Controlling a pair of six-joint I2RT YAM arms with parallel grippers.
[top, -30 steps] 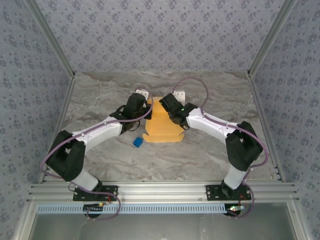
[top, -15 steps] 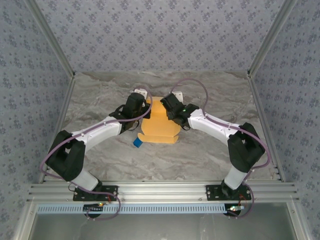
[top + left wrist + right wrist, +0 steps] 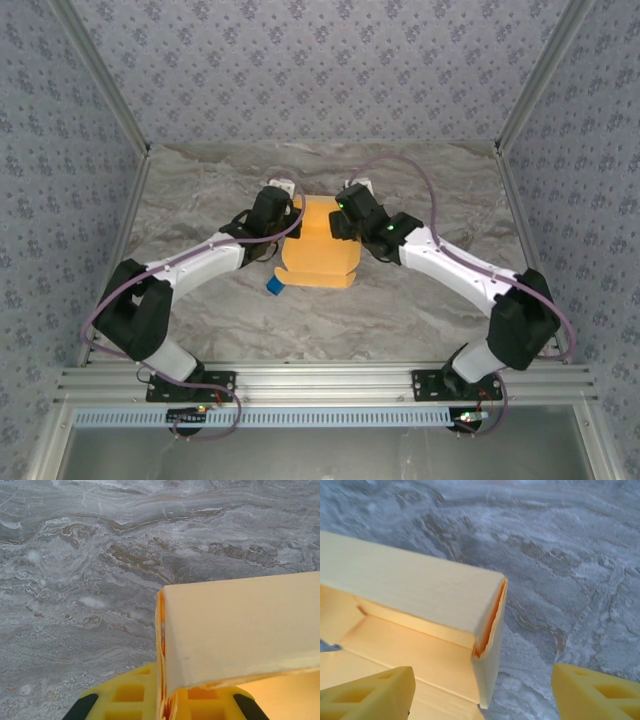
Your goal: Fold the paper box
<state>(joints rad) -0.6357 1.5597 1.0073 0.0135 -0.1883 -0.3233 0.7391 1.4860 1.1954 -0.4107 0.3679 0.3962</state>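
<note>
The paper box point(image 3: 320, 248) is a yellow-orange card shell in the middle of the table, with its back wall and both side walls raised. My left gripper point(image 3: 287, 218) is shut on the box's left side wall point(image 3: 240, 625), and its yellow fingers point(image 3: 127, 695) pinch the card edge between them. My right gripper point(image 3: 345, 215) hovers at the box's right rear corner point(image 3: 487, 645). It is open: that side wall stands loose between its spread fingers point(image 3: 370, 692) without touching either one.
A tiny blue cube point(image 3: 275, 286) lies at the box's front left corner, partly under its edge. The marble-patterned table point(image 3: 420, 300) is walled by patterned panels at the back and on both sides. Each arm reaches in from its own side of the box.
My right gripper has opened and let go of the box's right wall, and its elbow has swung out to the right. The box shifted slightly left and now overlaps the blue cube. The left grip is unchanged.
</note>
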